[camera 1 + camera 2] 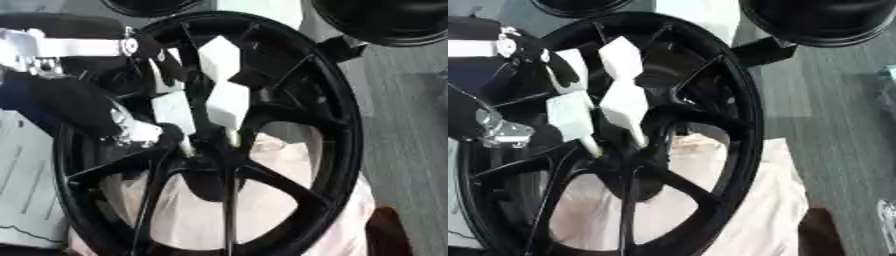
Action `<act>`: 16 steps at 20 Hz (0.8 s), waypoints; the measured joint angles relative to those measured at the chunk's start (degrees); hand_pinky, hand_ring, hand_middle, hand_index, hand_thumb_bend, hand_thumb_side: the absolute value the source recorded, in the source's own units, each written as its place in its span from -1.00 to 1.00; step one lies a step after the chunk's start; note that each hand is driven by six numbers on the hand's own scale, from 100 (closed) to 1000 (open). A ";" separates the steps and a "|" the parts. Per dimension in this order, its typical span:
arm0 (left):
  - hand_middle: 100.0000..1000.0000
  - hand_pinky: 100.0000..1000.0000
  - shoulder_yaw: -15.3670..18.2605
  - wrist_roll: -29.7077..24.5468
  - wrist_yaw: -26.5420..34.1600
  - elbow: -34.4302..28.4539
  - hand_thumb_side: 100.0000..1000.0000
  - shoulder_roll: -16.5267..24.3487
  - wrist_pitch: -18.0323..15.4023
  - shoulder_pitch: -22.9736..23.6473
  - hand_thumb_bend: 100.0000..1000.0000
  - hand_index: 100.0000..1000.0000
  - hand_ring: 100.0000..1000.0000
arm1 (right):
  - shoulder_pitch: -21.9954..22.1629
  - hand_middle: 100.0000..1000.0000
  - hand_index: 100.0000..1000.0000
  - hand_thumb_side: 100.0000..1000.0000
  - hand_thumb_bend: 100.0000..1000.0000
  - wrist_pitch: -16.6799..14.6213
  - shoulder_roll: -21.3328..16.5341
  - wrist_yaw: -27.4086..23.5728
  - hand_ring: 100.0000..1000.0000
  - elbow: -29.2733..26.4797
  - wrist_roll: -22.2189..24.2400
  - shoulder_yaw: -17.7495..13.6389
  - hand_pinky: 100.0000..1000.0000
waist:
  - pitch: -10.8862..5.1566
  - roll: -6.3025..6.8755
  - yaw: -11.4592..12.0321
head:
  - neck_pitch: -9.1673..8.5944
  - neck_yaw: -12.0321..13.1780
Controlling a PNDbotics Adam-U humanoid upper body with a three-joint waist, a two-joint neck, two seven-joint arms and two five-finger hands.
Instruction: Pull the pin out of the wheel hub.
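Left hand (188, 107) reaches over black wheel hub (346, 150), fingertips at its centre.

No legible text, labels or nos. anywhere; faint lines on sheet (26, 175) at left, prob. unreadable.

It looked like a workshop: a large black spoked alloy wheel (337, 125) lay near, over grey plank flooring (411, 125).

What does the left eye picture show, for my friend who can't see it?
A robot's left hand with black fingers reaches down into the centre of a big black spoked wheel hub. The fingertips are spread apart near the middle, where the spokes join. Pale pinkish cloth lies under the wheel.
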 measured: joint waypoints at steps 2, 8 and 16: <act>0.45 0.46 0.00 0.40 -0.05 0.00 0.13 0.00 0.64 0.53 -0.28 0.70 0.46 | -0.01 0.02 0.18 0.50 -1.00 0.03 0.01 0.00 0.48 0.00 -0.03 0.00 0.32 | 0.31 -0.01 0.00 | -0.27 0.10; 0.47 0.46 -0.01 1.27 -0.18 0.00 0.15 0.00 1.77 1.12 -0.26 0.71 0.47 | -0.04 0.02 0.18 0.50 -1.00 0.09 0.03 0.00 0.48 0.00 -0.09 0.01 0.32 | 0.63 -0.07 -0.04 | -0.97 0.52; 0.45 0.44 -0.40 1.86 -1.01 0.00 0.18 -0.51 2.37 1.45 -0.27 0.69 0.46 | -0.06 0.02 0.18 0.50 -1.00 0.08 0.14 0.00 0.48 0.00 -0.13 0.01 0.32 | 0.80 -0.05 -0.24 | -1.44 0.81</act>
